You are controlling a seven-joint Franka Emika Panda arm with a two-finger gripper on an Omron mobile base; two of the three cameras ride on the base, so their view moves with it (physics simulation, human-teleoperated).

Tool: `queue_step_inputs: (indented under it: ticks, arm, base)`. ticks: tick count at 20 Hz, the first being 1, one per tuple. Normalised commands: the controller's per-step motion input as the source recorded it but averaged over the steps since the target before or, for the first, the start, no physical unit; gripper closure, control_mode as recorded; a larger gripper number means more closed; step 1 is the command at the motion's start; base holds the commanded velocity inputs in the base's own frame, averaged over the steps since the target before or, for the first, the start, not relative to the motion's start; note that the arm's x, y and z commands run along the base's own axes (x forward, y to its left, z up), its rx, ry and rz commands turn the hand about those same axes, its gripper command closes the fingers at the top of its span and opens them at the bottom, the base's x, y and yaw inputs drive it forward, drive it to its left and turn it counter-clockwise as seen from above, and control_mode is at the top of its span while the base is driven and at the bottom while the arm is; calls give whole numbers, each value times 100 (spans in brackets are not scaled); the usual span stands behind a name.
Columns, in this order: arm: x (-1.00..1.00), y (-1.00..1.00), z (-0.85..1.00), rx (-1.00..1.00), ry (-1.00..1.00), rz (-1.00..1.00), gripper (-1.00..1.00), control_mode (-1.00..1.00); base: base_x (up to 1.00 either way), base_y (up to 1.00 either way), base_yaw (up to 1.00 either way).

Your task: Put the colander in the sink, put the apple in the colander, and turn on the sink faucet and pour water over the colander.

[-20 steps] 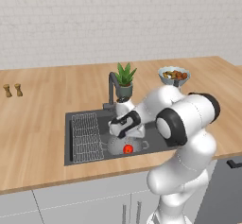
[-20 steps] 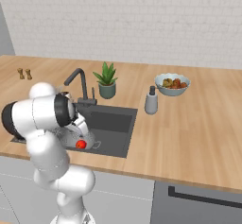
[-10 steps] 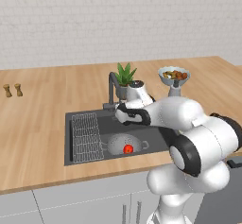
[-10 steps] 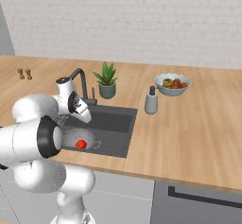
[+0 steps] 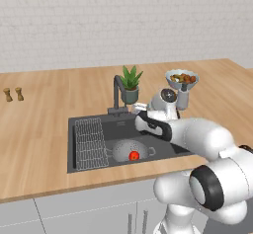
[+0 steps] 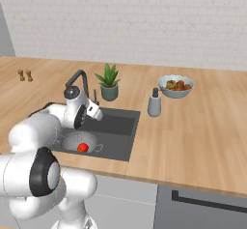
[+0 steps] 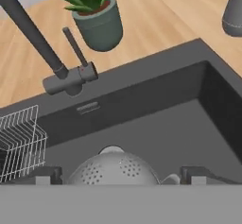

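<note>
At the far left of the wooden counter, two small shakers are seen standing side by side, well apart from everything else. Further right, the sink is set into the counter, with the wire rack placed in its left part. Just right of the rack, on the basin floor, the colander is found, and the apple is seen lying inside it. Behind the basin, the sink faucet is mounted at the rear rim, with a potted plant placed just beside it. The gripper is held above the sink's rear part, right of the faucet and near it; in the hand view its fingertips are spread wide and nothing is gripped between them. Further right, a grey dispenser bottle and a fruit bowl are seen on the counter.
</note>
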Motion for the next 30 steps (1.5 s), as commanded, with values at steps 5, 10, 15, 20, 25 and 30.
queue_step_inputs:
  ticks: [5, 10, 15, 20, 25, 30]
  arm:
    - [0, -21, 14, 15, -52, 31, -100, -100]
    - [0, -1, 21, 1, -44, 19, -100, -100]
    - [2, 10, 25, 0, -27, -6, -100, -100]
    - [21, 17, 10, -1, -20, -16, -100, -100]
    - [31, 3, 5, 0, -1, -11, -100, -100]
    - [37, 15, 3, -1, -1, -9, -100, -100]
  base:
    - [0, 0, 0]
    - [0, 0, 0]
    - [0, 0, 0]
    - [0, 0, 0]
    - [0, 0, 0]
    - [0, 0, 0]
